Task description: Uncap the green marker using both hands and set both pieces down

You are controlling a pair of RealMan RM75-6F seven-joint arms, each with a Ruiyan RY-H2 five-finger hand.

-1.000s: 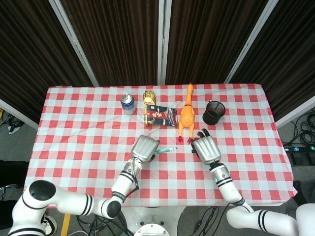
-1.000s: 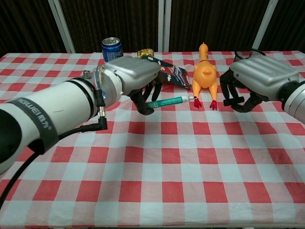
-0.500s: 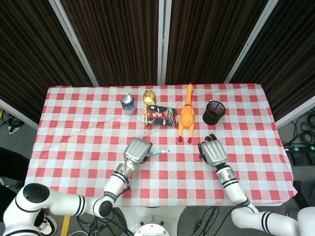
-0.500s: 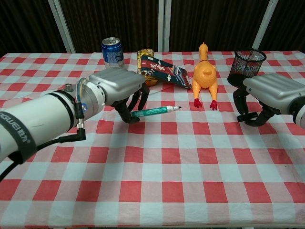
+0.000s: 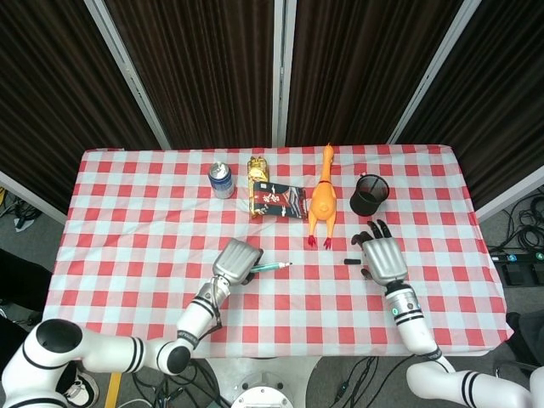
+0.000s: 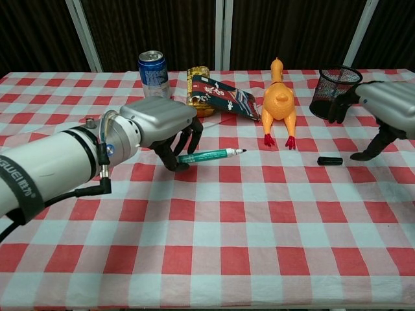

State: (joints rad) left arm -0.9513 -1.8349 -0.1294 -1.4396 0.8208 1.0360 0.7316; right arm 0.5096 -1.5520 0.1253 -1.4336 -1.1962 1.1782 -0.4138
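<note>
Checked red-and-white surface (image 6: 214,246) carrying, along its far side: blue drink can (image 6: 153,67), gold-topped snack packet (image 6: 220,94), orange rubber chicken (image 6: 278,100) lying lengthwise, black mesh cup (image 6: 333,81). The chicken's red feet lie between the two robot hands, apart from both. Left robot hand (image 6: 170,126): fingers curled around the rear end of the green marker (image 6: 207,155), holding it roughly level just above the cloth, dark bare tip pointing toward the robot's right. Right robot hand (image 6: 382,103): fingers spread apart, holding nothing, raised just beside the mesh cup. Marker cap (image 6: 329,161): small, dark, lying flat on the surface below the right robot hand, well apart from the marker body.
</note>
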